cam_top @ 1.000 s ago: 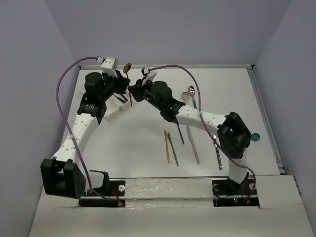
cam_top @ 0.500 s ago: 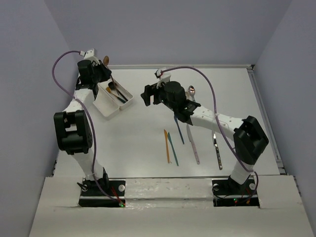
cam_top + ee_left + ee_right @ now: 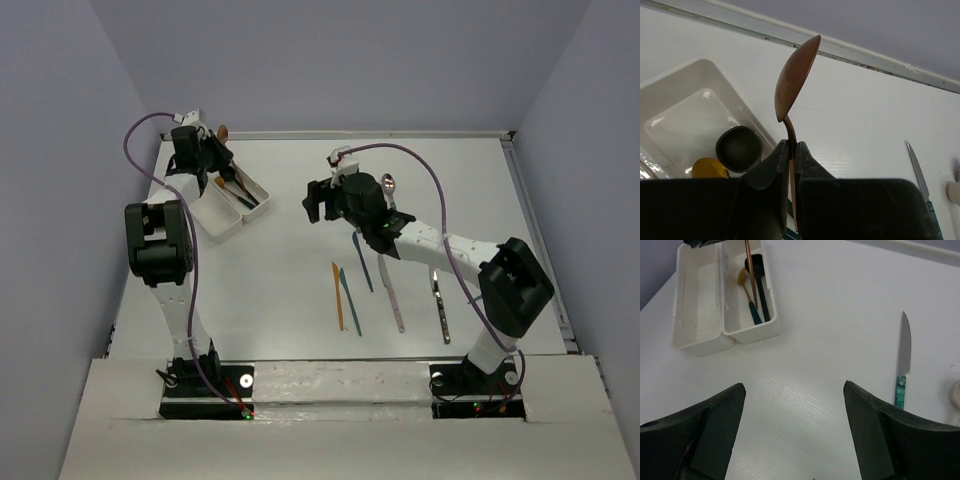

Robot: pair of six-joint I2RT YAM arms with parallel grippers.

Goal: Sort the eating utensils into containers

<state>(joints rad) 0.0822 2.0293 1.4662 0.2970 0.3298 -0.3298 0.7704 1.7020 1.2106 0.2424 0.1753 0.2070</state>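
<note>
My left gripper [image 3: 790, 146] [image 3: 207, 152] is shut on the handle of a copper spoon [image 3: 792, 75] [image 3: 223, 131], bowl upward, above the far end of the containers [image 3: 212, 213]. Its handle [image 3: 751, 270] hangs over the right compartment, which holds a black spoon [image 3: 739, 148] and a gold spoon [image 3: 709, 167] with a teal handle [image 3: 755, 315]. The left compartment [image 3: 697, 295] shows nothing inside. My right gripper [image 3: 795, 390] [image 3: 315, 200] stands open over bare table. Orange [image 3: 337, 295], teal [image 3: 349, 287], blue [image 3: 362, 258], grey [image 3: 391, 295] and black-handled [image 3: 440, 308] knives lie on the table.
A silver spoon [image 3: 387, 183] lies behind the right arm. A steel-bladed knife with a teal handle [image 3: 902, 355] lies to the right of my right gripper, and a cream spoon [image 3: 956, 392] shows at the frame edge. Walls close in the table at left, back and right.
The right gripper has opened and drawn back to the right. The left arm has swung to the far left with the copper spoon, over the containers.
</note>
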